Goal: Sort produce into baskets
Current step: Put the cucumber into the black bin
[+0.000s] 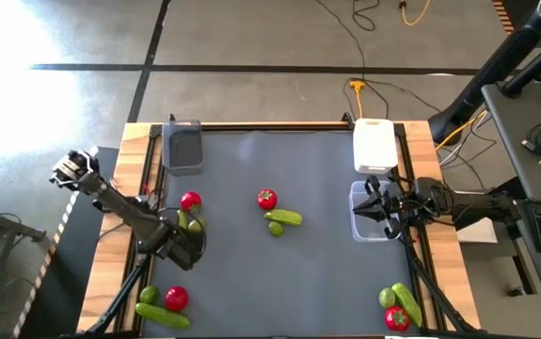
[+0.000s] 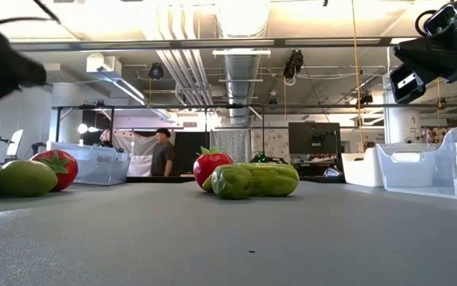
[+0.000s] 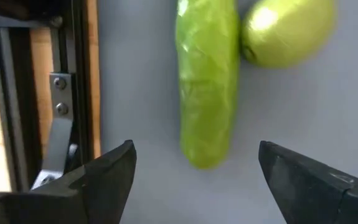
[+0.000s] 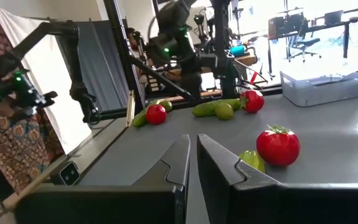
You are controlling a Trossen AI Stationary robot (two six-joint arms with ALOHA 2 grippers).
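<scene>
- High view: the grey bench (image 1: pixel 279 273) carries produce in four groups. The left gripper (image 1: pixel 188 226) sits low at the left side, over a cucumber (image 1: pixel 183 222) and a lime (image 1: pixel 196 225), with a tomato (image 1: pixel 190 201) just beside them. At the centre lie a second tomato (image 1: pixel 266 199), a second cucumber (image 1: pixel 284 217) and a second lime (image 1: pixel 276 229), close together. More produce lies at the near-left corner, among it a red tomato piece (image 1: pixel 176 298), and at the near-right corner, among it another red tomato (image 1: pixel 396 318). The dark grey basket (image 1: pixel 182 146) stands at the far left, the white basket (image 1: pixel 374 145) at the far right, and the clear basket (image 1: pixel 369 213) just in front of the white one. The right gripper (image 1: pixel 375 199) hovers over the clear basket.
- Low view: the centre tomato (image 2: pixel 211 168), lime (image 2: pixel 232 182) and cucumber (image 2: pixel 272 179) touch one another. The clear basket (image 2: pixel 435 168) stands at the right with the right arm above it.
- Left wrist view: the jaws stand wide open and hold nothing; the fingertips (image 3: pixel 124 163) straddle the end of the cucumber (image 3: pixel 207 81), which touches the lime (image 3: pixel 287 30).
- Right wrist view: the jaws are almost closed, a thin gap between the fingers (image 4: pixel 177 157), and they hold nothing. The centre tomato (image 4: pixel 277 146) shows beyond them.
</scene>
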